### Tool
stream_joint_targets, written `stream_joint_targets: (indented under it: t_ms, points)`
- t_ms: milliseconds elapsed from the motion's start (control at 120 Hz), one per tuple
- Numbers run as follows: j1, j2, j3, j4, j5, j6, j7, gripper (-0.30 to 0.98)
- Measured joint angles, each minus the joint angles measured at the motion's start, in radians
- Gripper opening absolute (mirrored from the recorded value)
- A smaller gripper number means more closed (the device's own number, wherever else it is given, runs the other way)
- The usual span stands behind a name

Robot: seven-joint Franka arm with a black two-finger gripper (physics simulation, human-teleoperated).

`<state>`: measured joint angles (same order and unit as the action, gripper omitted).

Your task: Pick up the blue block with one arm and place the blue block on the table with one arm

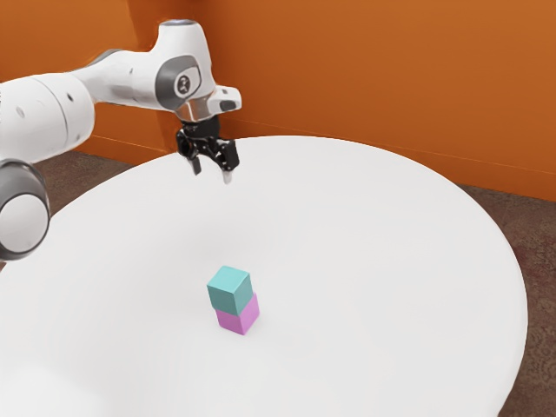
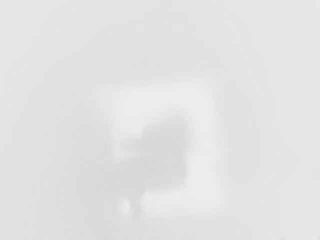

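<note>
We hold our gripper (image 1: 212, 171) above the white round surface (image 1: 391, 234), toward its rim by the orange wall (image 1: 347, 69), its two fingers apart with nothing between them. The blue block (image 1: 230, 289), rather teal, sits well in from the rim, atop a pink block (image 1: 239, 317) and slightly off-centre on it. On our white arm (image 1: 126, 76) we see a round emblem (image 1: 183, 84), too small to read.

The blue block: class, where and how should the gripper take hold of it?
Probably by two opposite side faces, from straight above: the blue block is a cube sitting upright on the pink block, its flat top uncovered. The gripper should stay above the pink one.
</note>
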<state>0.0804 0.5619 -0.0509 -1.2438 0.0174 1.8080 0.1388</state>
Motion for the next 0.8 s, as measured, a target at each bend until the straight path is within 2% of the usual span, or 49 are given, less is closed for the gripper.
stream_joint_targets:
  t_ms: [167,333,483,667,800]
  points:
    - [-0.059,-0.130,-0.018,-0.298,0.018,0.148,-0.058,0.67]
    - [-0.101,-0.228,-0.019,-0.531,0.066,0.283,-0.102,0.67]
    - [-0.114,-0.250,-0.019,-0.613,0.089,0.379,-0.124,0.67]
    - [-0.148,-0.368,-0.019,-0.718,0.097,0.440,-0.145,0.67]
    - [-0.179,-0.433,-0.022,-0.779,0.067,0.454,-0.158,0.67]
